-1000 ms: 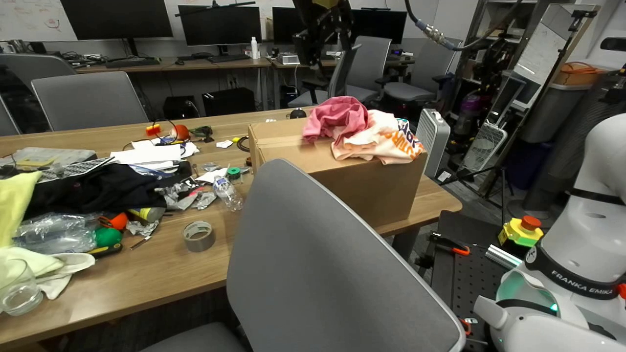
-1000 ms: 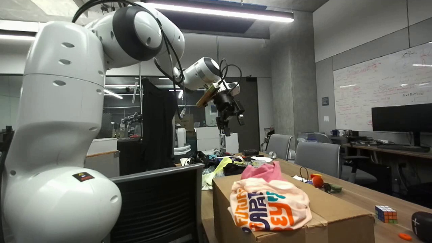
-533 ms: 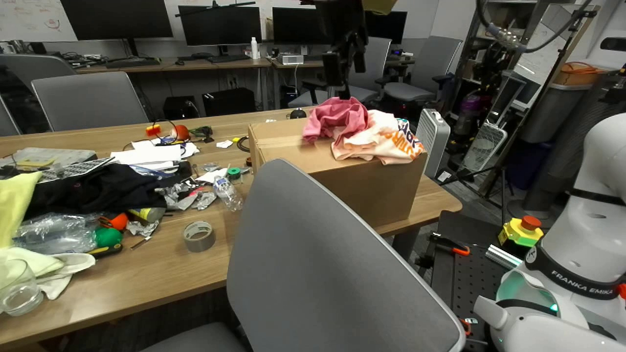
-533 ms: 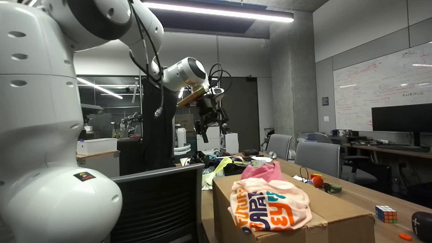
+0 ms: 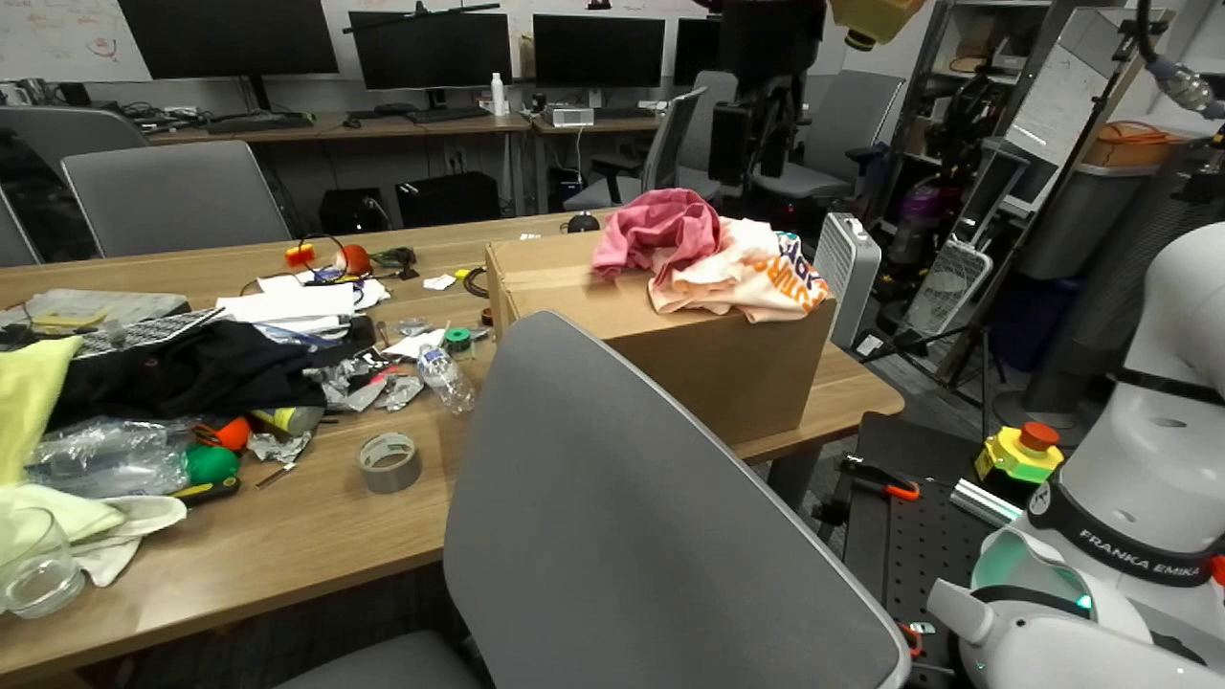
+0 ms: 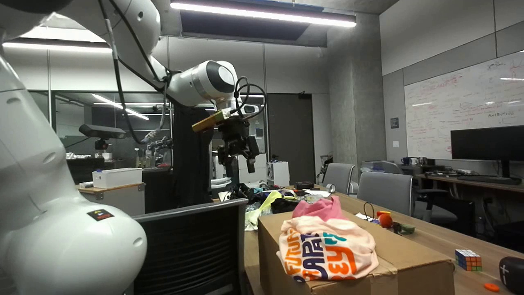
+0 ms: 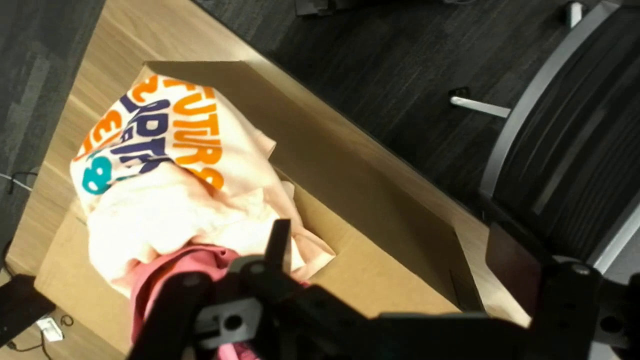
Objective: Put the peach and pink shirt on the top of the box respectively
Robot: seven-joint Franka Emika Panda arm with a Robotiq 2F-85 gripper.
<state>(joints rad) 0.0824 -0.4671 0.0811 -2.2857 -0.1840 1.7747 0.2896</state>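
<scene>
A cardboard box point(image 5: 737, 373) stands on the table; it also shows in an exterior view point(image 6: 413, 250) and the wrist view point(image 7: 370, 270). The peach shirt point(image 5: 737, 273), with orange, navy and teal letters, lies crumpled on the box top, partly over its edge point(image 6: 327, 250) point(image 7: 185, 210). The pink shirt point(image 5: 670, 230) lies bunched on the box top, touching the peach shirt point(image 6: 321, 208); in the wrist view point(image 7: 205, 257) my gripper partly hides it. My gripper point(image 5: 754, 153) is in the air above the table, apart from both shirts point(image 6: 238, 159). Its fingers are wide apart and empty point(image 7: 392, 250).
A grey chair point(image 5: 651, 517) stands close against the table's near side. Clutter covers the table's other end: a black cloth point(image 5: 191, 368), a tape roll point(image 5: 389, 463) and a plastic bottle point(image 5: 445, 378). A Rubik's cube point(image 6: 468, 260) sits beside the box.
My arm has swung, carrying the gripper right and lower in an exterior view, and left and slightly lower seen from elsewhere. The shirts and the box have not moved.
</scene>
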